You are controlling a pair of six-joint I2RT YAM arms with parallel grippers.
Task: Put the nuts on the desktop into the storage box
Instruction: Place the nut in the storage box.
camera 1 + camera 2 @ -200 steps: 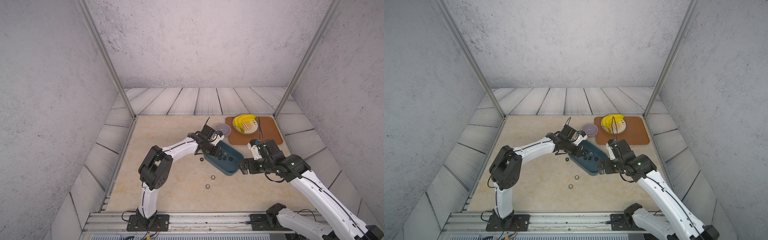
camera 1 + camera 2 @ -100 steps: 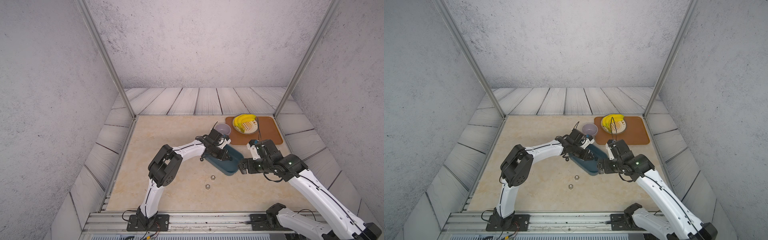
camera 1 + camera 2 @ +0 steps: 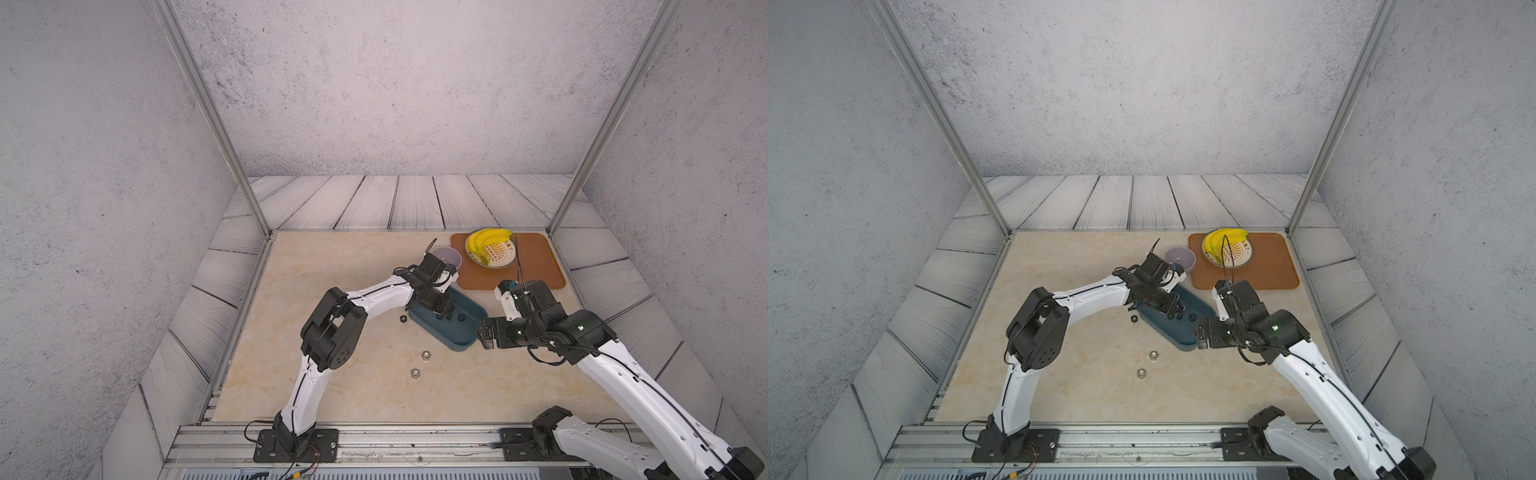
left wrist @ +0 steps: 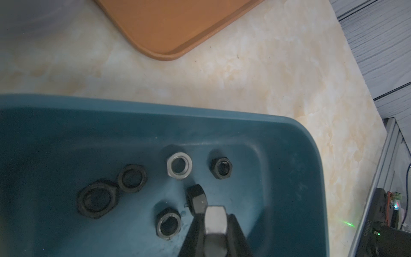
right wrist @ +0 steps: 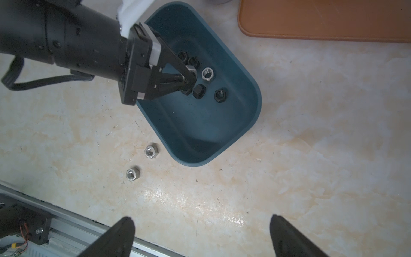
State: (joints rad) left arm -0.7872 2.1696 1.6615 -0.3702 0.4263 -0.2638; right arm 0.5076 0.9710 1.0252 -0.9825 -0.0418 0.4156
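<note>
Grey speckled walls and grey wood planks framed the beige marble desktop (image 3: 332, 266), which filled the lower middle of both top views. Right of centre on it lay the teal storage box (image 3: 467, 332), set at a slant.

The left gripper (image 4: 214, 222) reached over the upper end of the box, jaws pinched tight on a silvery nut (image 4: 215, 219) held over the box's inside. Six loose nuts (image 4: 221, 168) lay on the box floor beneath, five dark and one silvery. One of the dark ones stood on edge just beside the fingertips.

Three others remained on the desktop. A black nut (image 3: 402, 319) sat just beside the box's left edge. Two silvery nuts (image 3: 425, 354) lay near each other, below and left of the box's lower end.

The right gripper (image 5: 201, 218) hung empty with its jaws spread wide, over bare marble just beside the box's lower right corner.

At the desktop's upper right sat an orange-brown tray (image 3: 536, 266) carrying a plate (image 3: 500, 257) of bananas (image 3: 486, 241). A lilac bowl (image 3: 449, 254) stood just left of the tray, partly hidden by the left wrist.
</note>
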